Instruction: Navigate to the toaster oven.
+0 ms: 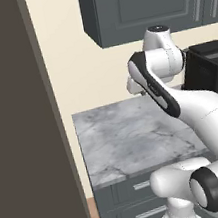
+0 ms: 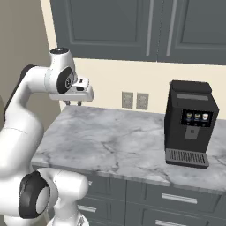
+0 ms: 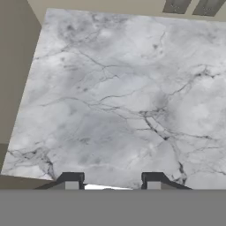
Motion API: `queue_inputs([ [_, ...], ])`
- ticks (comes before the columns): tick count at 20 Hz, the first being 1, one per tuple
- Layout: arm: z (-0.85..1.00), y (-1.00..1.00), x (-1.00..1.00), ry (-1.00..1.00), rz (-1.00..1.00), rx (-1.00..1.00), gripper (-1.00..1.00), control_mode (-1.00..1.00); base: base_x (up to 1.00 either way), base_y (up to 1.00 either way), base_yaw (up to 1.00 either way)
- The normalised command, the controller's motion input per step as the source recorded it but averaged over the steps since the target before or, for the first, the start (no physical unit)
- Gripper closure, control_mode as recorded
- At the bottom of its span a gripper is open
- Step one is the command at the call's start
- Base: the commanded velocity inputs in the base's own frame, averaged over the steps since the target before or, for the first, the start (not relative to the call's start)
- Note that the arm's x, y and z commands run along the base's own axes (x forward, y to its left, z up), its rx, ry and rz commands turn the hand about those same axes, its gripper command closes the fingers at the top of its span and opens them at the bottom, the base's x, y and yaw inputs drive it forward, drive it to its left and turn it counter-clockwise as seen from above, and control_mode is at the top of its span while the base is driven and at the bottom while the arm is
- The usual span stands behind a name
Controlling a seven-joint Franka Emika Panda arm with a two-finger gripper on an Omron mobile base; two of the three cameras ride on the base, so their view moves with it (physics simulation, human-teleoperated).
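A tall brown panel fills the left side of the left base view, standing against the left end of the counter. Dark grey wall cabinets hang across the top of the scene, above a cream wall.

Below them runs a grey marble counter, with dark grey drawers and silver bar handles under its front edge. In the left base view the counter ends just beside the brown panel.

The white arm rises from the base in front of the counter and bends over its left part. In the right base view the hand sits above the front left area of the counter, away from the wall.

A tall black coffee machine stands on the right part of the counter, with a small lit screen on its front and a grated drip tray at its foot. Its black body also shows at the right edge of the left base view, behind the arm.

Two grey wall outlets sit side by side on the wall, left of the coffee machine; they appear at the top of the hand view too.

The gripper points down at bare marble, its two dark fingertips set well apart with nothing between them.

The toaster oven cannot be found on this stretch of counter.
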Motion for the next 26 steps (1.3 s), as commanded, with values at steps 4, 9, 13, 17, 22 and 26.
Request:
queue_inputs([
  [4,0.0,0.0,-0.26,0.0,0.0,0.0,-1.0,-1.0,0.0,0.0,0.0],
  [9,0.0,0.0,-0.89,-0.07,0.0,0.0,-1.0,-1.0,0.0,0.0,0.0],
  [13,0.08,-0.09,-1.0,-0.13,0.0,0.0,-1.0,-1.0,0.0,0.0,0.0],
  [17,0.02,-0.07,-0.99,-0.18,0.0,-0.01,-1.0,-1.0,0.0,0.0,0.0],
  [22,0.22,-0.1,-0.67,0.0,0.0,0.0,-1.0,-1.0,0.0,0.0,0.0],
  [26,0.15,-0.03,-0.08,0.0,0.0,0.0,-1.0,1.0,-0.1,-0.06,-0.01],
])
